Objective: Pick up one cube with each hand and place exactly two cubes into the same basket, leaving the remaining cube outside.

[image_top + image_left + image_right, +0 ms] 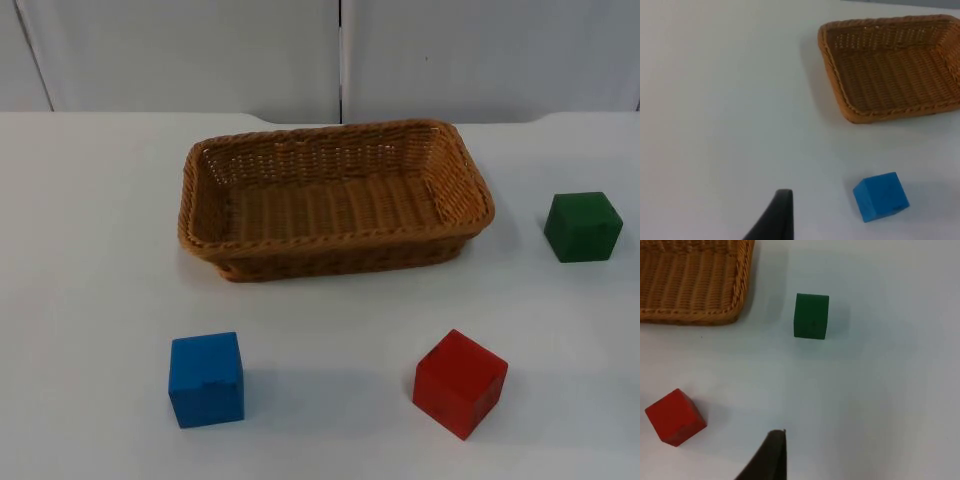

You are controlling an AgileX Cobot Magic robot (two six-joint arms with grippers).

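White table (90,300): blue cube (881,196) well below left end effector (780,215).

- A white tabletop (90,300) spans the scene, smooth and matte.
- At its far edge stands a grey partition wall (180,50), made of flat panels.
- A dark vertical seam (341,60) divides two panels near the middle.
- Light is soft and even, and shadows on the tabletop are faint.

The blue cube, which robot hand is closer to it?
Left. The blue cube sits on the table, well away from the left gripper's fingertip; the right gripper's fingertip faces the red and green cubes.
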